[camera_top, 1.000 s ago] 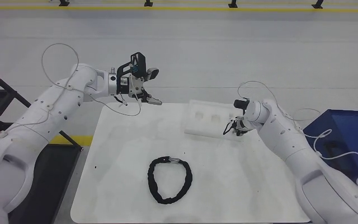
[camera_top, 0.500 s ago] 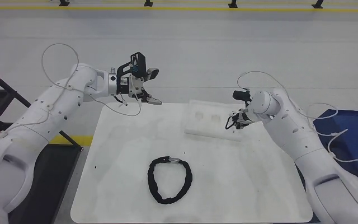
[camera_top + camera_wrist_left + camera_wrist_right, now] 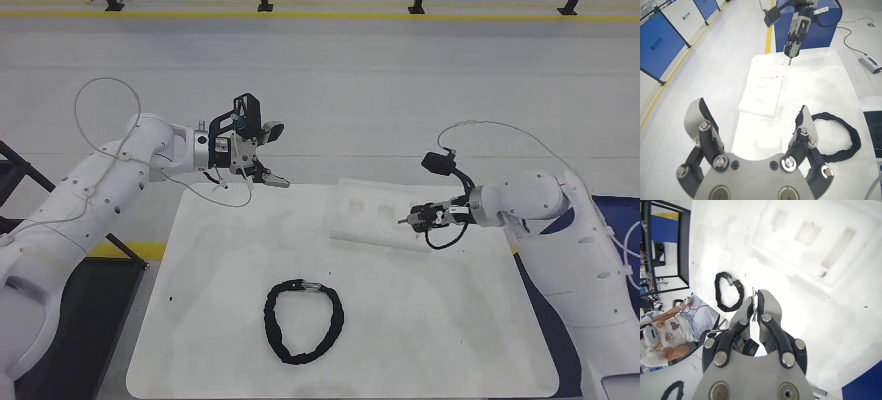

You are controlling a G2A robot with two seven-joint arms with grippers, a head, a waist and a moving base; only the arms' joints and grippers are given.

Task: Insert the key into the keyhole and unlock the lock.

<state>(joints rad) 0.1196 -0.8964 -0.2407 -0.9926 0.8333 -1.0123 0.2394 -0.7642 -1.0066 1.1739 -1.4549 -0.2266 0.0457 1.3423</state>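
Right wrist view: the right gripper [image 3: 755, 294] pinches a thin flat metal key [image 3: 754, 303] near a white foam tray [image 3: 375, 225], well apart from the black fabric-sleeved loop lock [image 3: 272, 318]. The left gripper [image 3: 751, 111] hangs spread open. So slight a pinch could let the key twist at the keyhole.

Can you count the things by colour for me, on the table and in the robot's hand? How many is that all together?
Black: 1, the black fabric-covered ring lock lying on the table.
White: 1, the white foam tray with rectangular pockets.
Silver: 1, the thin silver metal key pinched in the right gripper above the table.
Total: 3 things.
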